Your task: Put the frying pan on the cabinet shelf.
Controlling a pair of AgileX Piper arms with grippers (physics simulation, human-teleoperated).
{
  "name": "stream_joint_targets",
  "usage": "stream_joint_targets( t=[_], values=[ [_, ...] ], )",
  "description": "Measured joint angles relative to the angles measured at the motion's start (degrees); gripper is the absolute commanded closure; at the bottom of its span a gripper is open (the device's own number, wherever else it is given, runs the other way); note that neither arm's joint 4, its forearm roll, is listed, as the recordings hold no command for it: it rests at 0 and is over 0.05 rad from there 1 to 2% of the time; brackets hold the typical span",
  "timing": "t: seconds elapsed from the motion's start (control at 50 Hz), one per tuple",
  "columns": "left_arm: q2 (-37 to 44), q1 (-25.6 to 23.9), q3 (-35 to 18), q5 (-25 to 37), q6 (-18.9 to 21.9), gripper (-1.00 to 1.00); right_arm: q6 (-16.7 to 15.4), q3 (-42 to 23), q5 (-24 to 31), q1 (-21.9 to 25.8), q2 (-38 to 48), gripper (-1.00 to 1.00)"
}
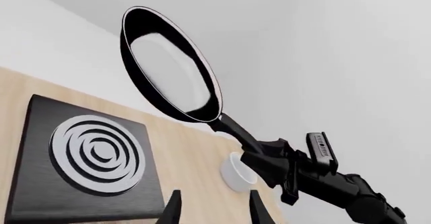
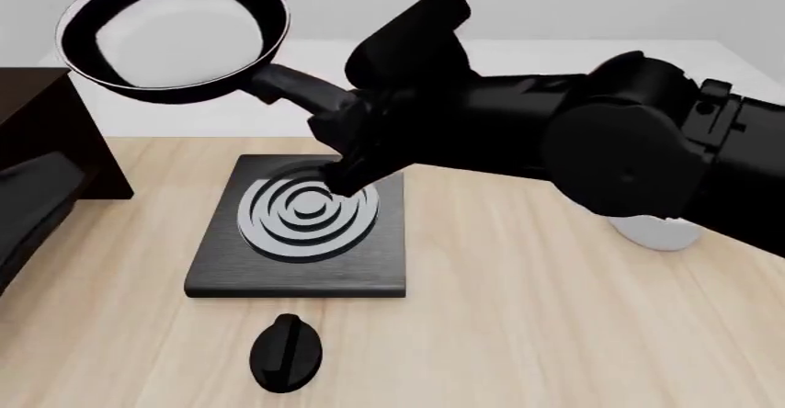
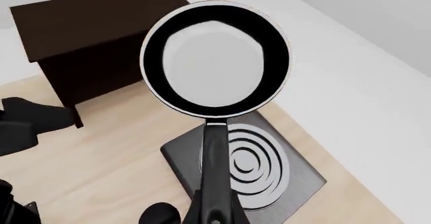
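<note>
Frying pan, round, black, pale grey inside, hangs in the front view's upper left, above the dark brown cabinet. Right hand pinches its long handle; rigid, head-heavy, likely to droop. Left hand is spread.

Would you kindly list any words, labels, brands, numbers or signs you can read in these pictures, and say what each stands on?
No text can be read in any view.
Small plate on the right arm, behind the right end effector: pale marks, too small and blurred to read.
Frying pan, hob, cabinet, knob: no markings.
</note>
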Motion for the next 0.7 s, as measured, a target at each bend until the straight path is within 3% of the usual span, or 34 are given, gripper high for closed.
stream_joint_targets(
  t=[0.38, 0.7],
  values=[
    [1.54, -2.83, 1.65, -6.45, -7.7, -1.0, 0.08, -2.9, -0.71, 5.23, 2.97, 1.0],
    [3.05, -4.34, 2.22, -10.15, -10.52, -1.0, 0.83, -5.25, -1.03, 9.11, 5.51, 1.0]
  ],
)
